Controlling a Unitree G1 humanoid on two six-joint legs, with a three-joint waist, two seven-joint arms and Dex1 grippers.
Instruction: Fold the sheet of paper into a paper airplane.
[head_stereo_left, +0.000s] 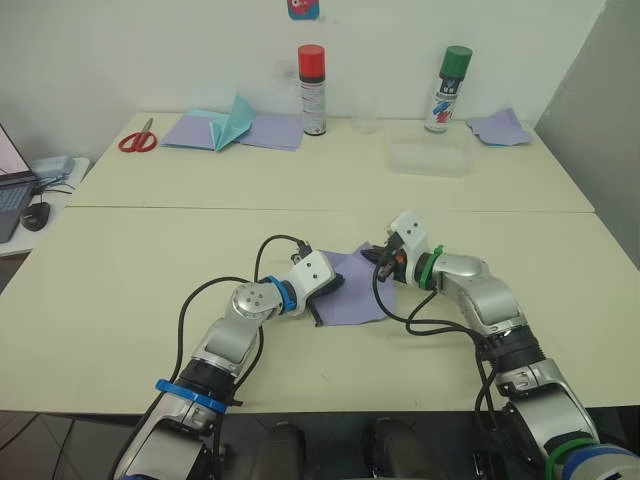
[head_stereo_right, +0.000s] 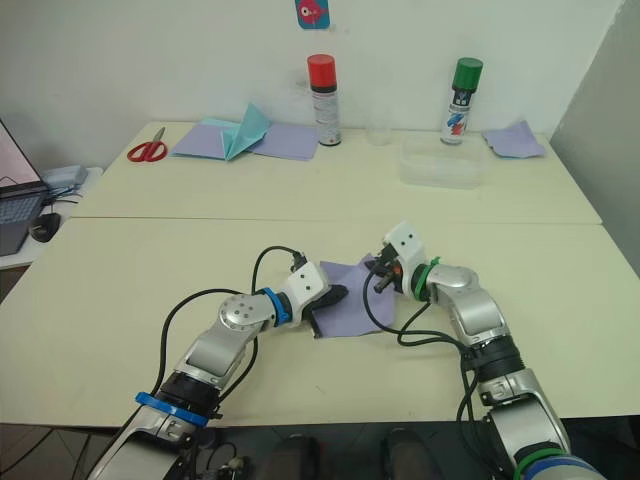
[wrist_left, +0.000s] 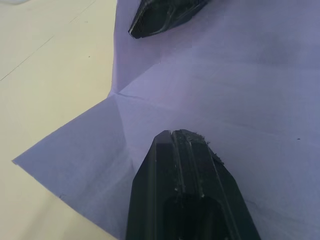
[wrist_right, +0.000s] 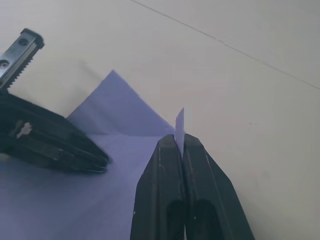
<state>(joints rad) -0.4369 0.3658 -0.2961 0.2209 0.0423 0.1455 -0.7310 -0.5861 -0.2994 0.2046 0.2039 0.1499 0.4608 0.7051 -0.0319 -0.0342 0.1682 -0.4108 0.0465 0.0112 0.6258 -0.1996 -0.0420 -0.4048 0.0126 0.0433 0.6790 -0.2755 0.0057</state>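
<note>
The sheet of paper (head_stereo_left: 355, 292), pale lavender with faint creases, lies mostly flat on the near table between my two grippers. My left gripper (head_stereo_left: 325, 300) is shut, its fingertips (wrist_left: 185, 165) resting on the sheet's left part. My right gripper (head_stereo_left: 385, 262) is shut on the sheet's far right edge, and a sliver of paper (wrist_right: 180, 120) sticks up between its closed fingertips. The corner (wrist_right: 114, 100) beyond them is lifted and folded over. The paper airplane is not yet folded.
On the far table stand a red-capped spray can (head_stereo_left: 312, 90), a green-capped can (head_stereo_left: 447, 88) and a clear plastic container (head_stereo_left: 430, 157). Red scissors (head_stereo_left: 137, 140), a teal folded paper shape (head_stereo_left: 235, 122) and more lavender sheets (head_stereo_left: 272, 131) lie at the back left.
</note>
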